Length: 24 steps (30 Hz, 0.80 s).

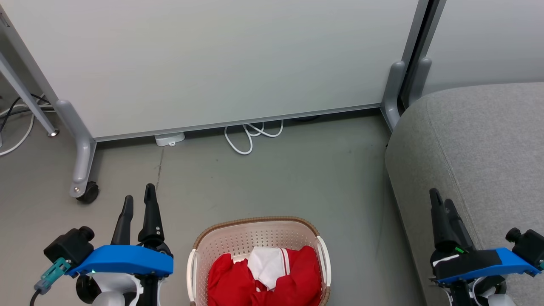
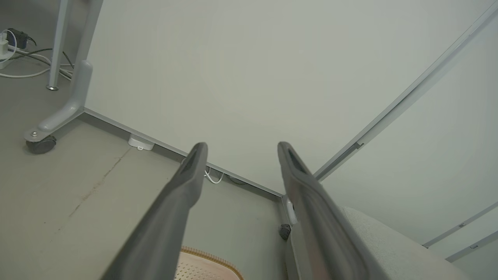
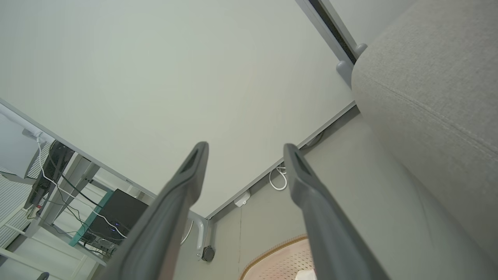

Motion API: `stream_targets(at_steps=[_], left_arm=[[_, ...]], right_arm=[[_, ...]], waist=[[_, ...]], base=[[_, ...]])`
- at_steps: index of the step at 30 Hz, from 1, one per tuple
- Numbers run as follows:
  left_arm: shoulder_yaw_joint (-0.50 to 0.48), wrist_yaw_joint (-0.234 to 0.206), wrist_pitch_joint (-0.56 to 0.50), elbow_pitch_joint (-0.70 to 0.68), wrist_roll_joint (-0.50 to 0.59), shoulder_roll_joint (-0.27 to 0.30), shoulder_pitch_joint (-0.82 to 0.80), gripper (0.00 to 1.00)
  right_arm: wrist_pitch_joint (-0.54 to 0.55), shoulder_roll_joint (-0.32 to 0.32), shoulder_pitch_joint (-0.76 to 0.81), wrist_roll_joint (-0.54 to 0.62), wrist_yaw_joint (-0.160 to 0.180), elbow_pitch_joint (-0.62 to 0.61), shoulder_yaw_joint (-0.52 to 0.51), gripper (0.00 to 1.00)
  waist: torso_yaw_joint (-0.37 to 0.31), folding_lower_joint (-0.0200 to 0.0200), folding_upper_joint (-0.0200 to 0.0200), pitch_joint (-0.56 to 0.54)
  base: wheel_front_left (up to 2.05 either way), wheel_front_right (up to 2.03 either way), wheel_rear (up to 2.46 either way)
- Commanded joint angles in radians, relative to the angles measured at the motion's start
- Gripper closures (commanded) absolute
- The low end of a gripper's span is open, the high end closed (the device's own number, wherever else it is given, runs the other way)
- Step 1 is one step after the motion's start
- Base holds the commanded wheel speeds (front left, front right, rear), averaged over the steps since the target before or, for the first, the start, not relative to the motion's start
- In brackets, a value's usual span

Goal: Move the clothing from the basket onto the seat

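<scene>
Grey floor point(image 1: 297, 178), white partition panel point(image 1: 212, 63), looped white cable point(image 1: 254, 132), grey seat point(image 1: 488, 148)

One basket point(image 1: 255, 222), one seat point(image 1: 480, 148), one clothing heap point(image 1: 297, 276), left claw point(image 1: 139, 192), right claw point(image 1: 441, 196)

L gripper point(image 2: 241, 144) fingers apart w/ nothing between.

A large pale partition panel point(image 1: 212, 59) stands along the far edge of the grey floor point(image 1: 297, 178) on curved grey feet. Its left foot point(image 1: 80, 153) ends in a black caster point(image 1: 88, 193). Under the panel's lower edge lie a small white box point(image 1: 169, 139) and a looped white cable point(image 1: 251, 135). A second panel point(image 1: 488, 38) stands toward the far right corner. At the floor's left edge is a slim metal leg point(image 1: 25, 97), with loose cables point(image 1: 17, 127) beside it.
</scene>
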State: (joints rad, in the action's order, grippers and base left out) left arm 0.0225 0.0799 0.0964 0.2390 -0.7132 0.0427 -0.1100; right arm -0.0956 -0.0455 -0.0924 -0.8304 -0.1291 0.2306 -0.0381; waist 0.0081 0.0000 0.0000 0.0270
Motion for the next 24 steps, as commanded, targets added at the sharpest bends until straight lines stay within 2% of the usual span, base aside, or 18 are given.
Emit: stream_targets(at_steps=[1,24], left_arm=[[0.009,-0.002,0.011,-0.007,0.036,0.008,-0.029,0.00],[0.070,-0.015,0.071,0.014,0.291,0.017,-0.048,0.00]], right_arm=[[-0.011,-0.005,-0.025,0.036,-0.002,-0.009,0.003,0.00],[-0.071,-0.006,-0.039,0.276,-0.002,0.014,0.025,0.00]], waist=[[0.001,0.0000,0.0000,0.001],[0.007,0.0000,0.0000,0.014]], base=[[0.00,0.00,0.00],[0.00,0.00,0.00]])
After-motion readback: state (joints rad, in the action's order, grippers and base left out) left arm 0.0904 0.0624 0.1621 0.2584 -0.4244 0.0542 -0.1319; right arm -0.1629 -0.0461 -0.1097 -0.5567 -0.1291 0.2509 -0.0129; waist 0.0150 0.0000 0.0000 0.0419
